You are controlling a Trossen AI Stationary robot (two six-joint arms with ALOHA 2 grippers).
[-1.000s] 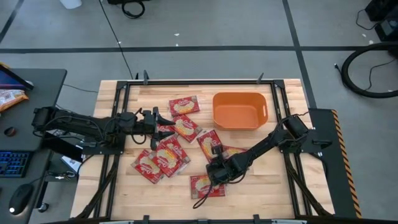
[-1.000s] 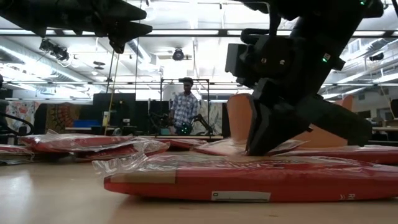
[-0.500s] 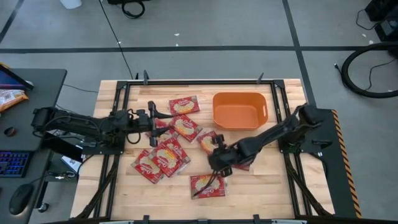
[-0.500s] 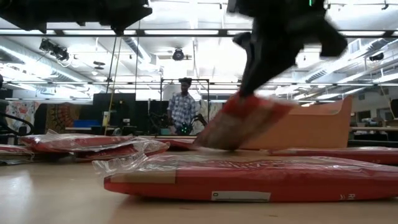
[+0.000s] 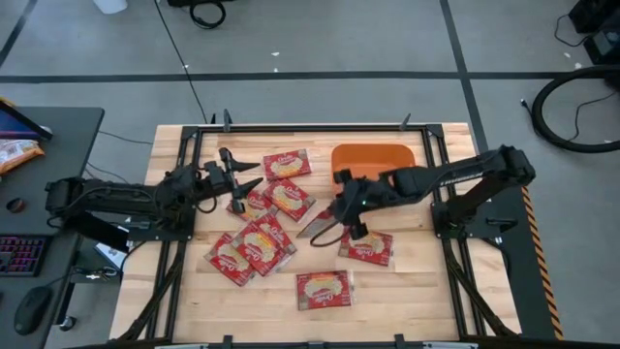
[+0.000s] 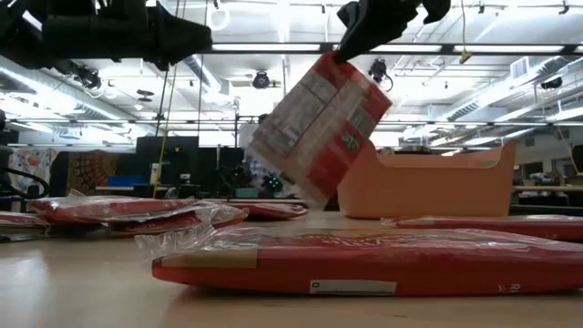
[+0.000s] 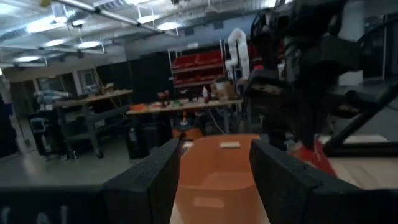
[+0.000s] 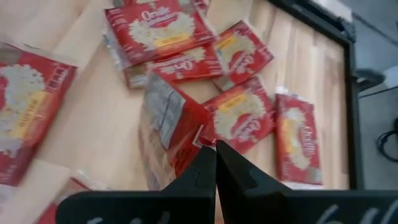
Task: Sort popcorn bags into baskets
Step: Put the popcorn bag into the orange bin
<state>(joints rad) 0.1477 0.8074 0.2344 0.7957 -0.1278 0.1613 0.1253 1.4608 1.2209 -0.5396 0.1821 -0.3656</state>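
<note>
My right gripper (image 5: 347,211) is shut on one red popcorn bag (image 5: 319,226) and holds it in the air over the table's middle, near the orange tub (image 5: 373,156). The bag also shows in the low view (image 6: 317,123) and the right wrist view (image 8: 166,134). My left gripper (image 5: 244,180) is open and empty above the bags at the left; in its wrist view the tub (image 7: 214,177) shows between its fingers, far off. Several other red bags lie flat on the table, such as one (image 5: 287,163) at the far side and one (image 5: 324,289) at the near side. My right gripper pinches the bag's upper edge (image 8: 200,142) between its two shut fingers, coming from above. The bag hangs tilted below the fingers (image 6: 360,68), clear of the table, its printed back panel (image 6: 291,114) turned toward the near edge.
Bags overlap in a pile (image 5: 254,244) at the near left. One bag (image 5: 366,247) lies just below the right gripper. The right arm (image 5: 455,174) reaches across the tub's near side. A person (image 6: 264,123) stands in the room behind the table.
My right gripper has gone up and toward the far edge and the tub with the bag. The bag has been lifted off the table and now hangs tilted in the air. My left gripper has drawn back a little toward the far edge.
</note>
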